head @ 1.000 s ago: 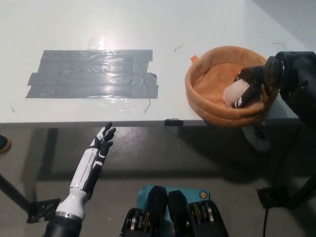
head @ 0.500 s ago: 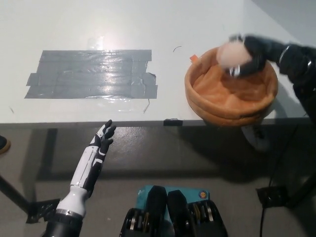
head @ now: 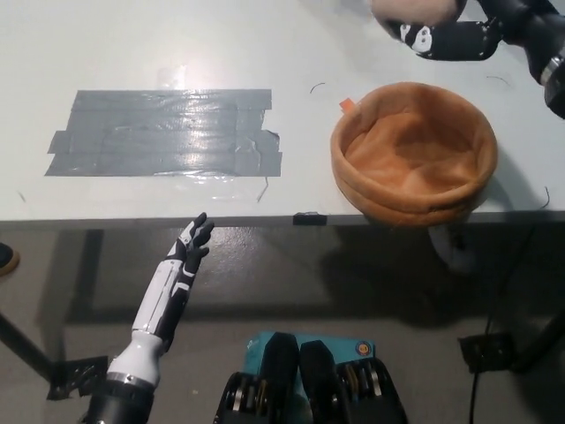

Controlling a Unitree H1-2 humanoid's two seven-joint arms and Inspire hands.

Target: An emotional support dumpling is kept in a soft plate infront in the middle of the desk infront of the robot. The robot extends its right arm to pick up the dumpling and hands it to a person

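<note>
From the head view, the soft orange plate [head: 413, 152] sits on the right side of the white tabletop [head: 265, 44], close to its near edge, and its bowl-like hollow is empty, so the dumpling is already out of it. The dumpling [head: 417, 11], a pale, rounded lump cut off by the top edge of the picture, is held at the far right, beyond the plate's far rim and well clear of it. The black right hand [head: 441, 37] is wrapped around its underside, fingers curled closed on it from below and the side, which reads as a carrying hold meant to keep the soft thing from slipping while the arm reaches out over the far side of the tabletop; I judge this to be the hand-over stretch of the task, with the pick-up done. No person shows in the frame, so who is to receive it cannot be seen. A patch of grey tape [head: 168, 132] lies flat on the left half of the tabletop, well apart from the plate. The white left hand [head: 190, 247] rests idle below the near edge of the tabletop at lower left, fingers spread and pointing up toward the edge, holding nothing.
</note>
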